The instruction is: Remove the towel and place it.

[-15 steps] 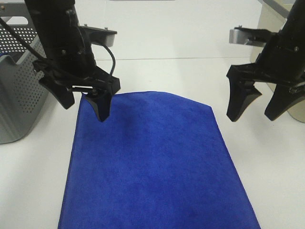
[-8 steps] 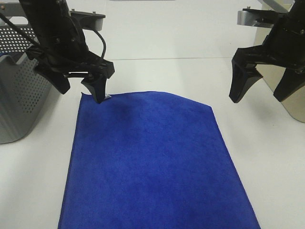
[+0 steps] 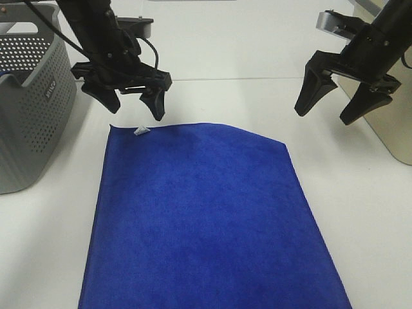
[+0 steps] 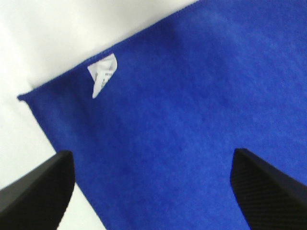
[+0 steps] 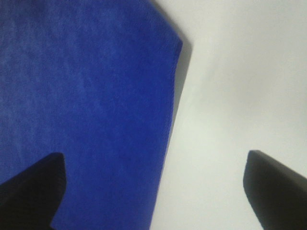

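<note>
Towel [image 3: 206,219] flat near grey basket [image 3: 38,109]

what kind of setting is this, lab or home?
Probably a robot test bench staged for laundry: white table, blue towel spread flat, grey perforated basket, left gripper and right gripper above.
</note>
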Available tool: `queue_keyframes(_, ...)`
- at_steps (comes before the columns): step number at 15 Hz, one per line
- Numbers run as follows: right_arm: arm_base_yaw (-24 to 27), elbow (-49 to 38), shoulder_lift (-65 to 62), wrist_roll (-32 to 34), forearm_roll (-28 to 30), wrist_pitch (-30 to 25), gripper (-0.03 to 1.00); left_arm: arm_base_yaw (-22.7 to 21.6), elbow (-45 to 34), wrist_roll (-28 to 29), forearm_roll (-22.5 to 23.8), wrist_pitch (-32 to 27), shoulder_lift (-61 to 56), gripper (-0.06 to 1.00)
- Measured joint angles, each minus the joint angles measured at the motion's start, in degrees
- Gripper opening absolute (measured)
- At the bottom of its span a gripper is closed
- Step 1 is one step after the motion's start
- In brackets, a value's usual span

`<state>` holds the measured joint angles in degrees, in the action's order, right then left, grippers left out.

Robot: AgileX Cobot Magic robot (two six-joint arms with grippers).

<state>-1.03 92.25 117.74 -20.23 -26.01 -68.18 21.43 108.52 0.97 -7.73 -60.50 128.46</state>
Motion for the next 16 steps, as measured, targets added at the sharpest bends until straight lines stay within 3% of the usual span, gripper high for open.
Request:
queue_keyframes(4, 0.17, 8.94, 9.11, -0.11, -0.97, -1.03, 0.96, -2.35, 12.83, 2.18, 0.06, -8.25, 11.34, 0.86)
queue_keyframes(6, 0.17, 11.52, 11.52, -0.34, -1.55, -1.20, 0.96, -5.10, 15.99, 2.29, 0.23, -8.71, 13.64, 0.86)
queue_keyframes(11, 0.17, 14.32, 17.02, -1.78, -3.72, -0.46, 0.96, -9.45, 17.02, 1.09, -0.97, -8.88, 16.04, 0.86)
queue_keyframes(16, 0.17, 14.67, 17.70, -2.81, -6.13, 1.78, 0.96, -10.08, 17.07, -2.23, -3.15, -9.11, 18.45, 0.86)
